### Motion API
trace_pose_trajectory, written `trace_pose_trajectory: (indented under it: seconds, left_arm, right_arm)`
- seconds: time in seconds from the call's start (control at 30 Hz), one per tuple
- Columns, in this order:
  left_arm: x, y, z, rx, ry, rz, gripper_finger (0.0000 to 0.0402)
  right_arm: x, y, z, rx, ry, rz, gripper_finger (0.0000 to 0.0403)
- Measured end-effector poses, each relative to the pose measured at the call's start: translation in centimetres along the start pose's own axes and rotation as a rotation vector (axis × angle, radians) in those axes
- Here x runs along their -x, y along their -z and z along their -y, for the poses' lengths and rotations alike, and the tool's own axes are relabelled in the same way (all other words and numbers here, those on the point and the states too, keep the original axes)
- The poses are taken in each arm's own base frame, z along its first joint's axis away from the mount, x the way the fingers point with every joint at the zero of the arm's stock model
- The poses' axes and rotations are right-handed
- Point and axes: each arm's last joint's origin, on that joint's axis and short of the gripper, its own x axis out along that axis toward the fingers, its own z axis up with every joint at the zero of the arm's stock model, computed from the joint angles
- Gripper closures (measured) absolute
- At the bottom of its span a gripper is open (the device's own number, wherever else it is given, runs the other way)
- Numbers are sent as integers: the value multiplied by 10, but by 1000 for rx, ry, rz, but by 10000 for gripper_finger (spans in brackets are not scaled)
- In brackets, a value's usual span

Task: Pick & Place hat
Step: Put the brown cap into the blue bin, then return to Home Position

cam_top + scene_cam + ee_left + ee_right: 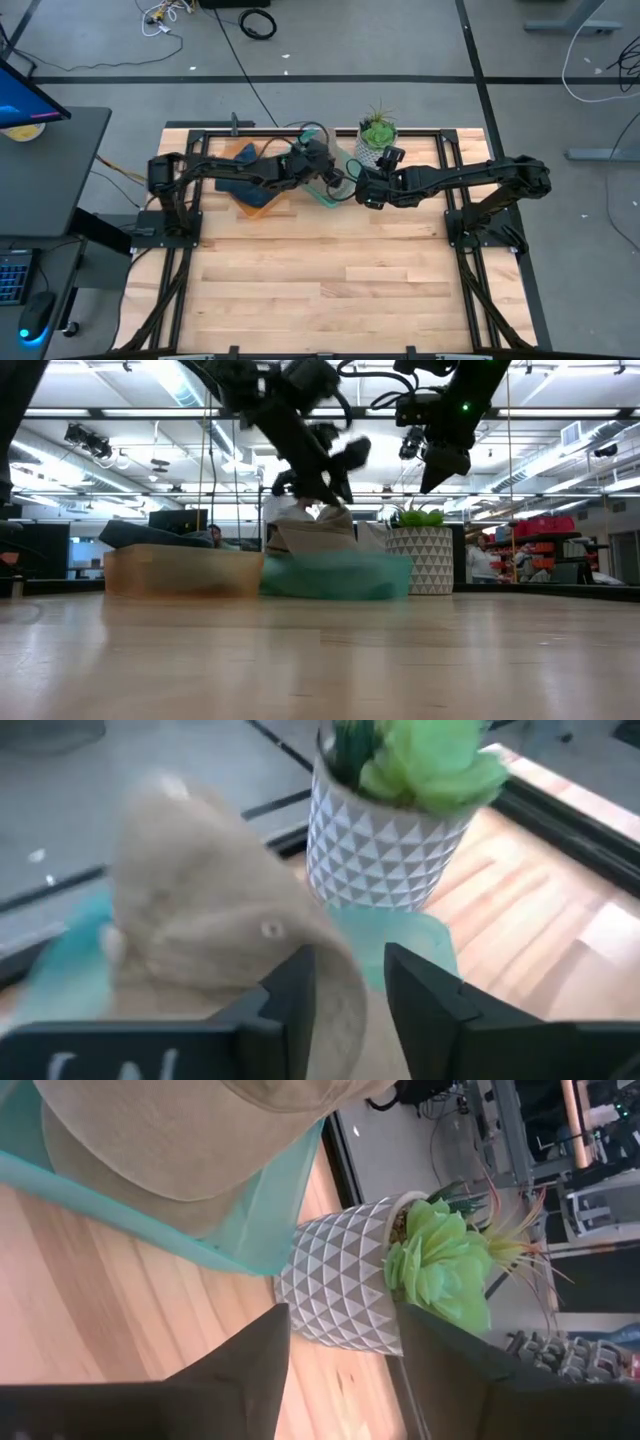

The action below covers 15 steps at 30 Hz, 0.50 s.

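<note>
A tan cap with a top button shows in the left wrist view and sits in a translucent teal bin in the low view. My left gripper is above that bin and letting go of the cap. My right gripper is open and raised just right of the bin, near the potted plant. A dark blue hat lies in an orange bin to the left. My left gripper releases the tan cap's edge from between its two fingers, coming slanting down from the left. The cap sits below the fingers, its lower part down inside the teal bin. Whether it rests on the bin's floor cannot be told.
The plant in its grey-and-white patterned pot stands close behind and right of the teal bin. Both bins sit by the table's far edge. Bare wooden table spreads across the near half. People and desks show in the room beyond.
</note>
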Motion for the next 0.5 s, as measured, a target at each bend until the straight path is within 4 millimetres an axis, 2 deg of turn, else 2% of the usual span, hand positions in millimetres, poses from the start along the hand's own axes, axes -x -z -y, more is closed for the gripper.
trace_pose_trajectory:
  seconds: [0.13,0.23,0.37,0.5]
  left_arm:
    - [33,-19,-3,-84,13,-5,258]
    - [66,-33,-13,-212,9,-37,251]
    - [113,-50,-36,-291,-6,-84,253]
    - [159,-62,-63,-312,-17,-108,264]
  right_arm:
    - [1,1,-1,-4,-2,-3,204]
    - [8,3,0,-22,-9,9,207]
    - [28,11,8,-47,-28,52,214]
    - [56,22,24,-109,-121,140,220]
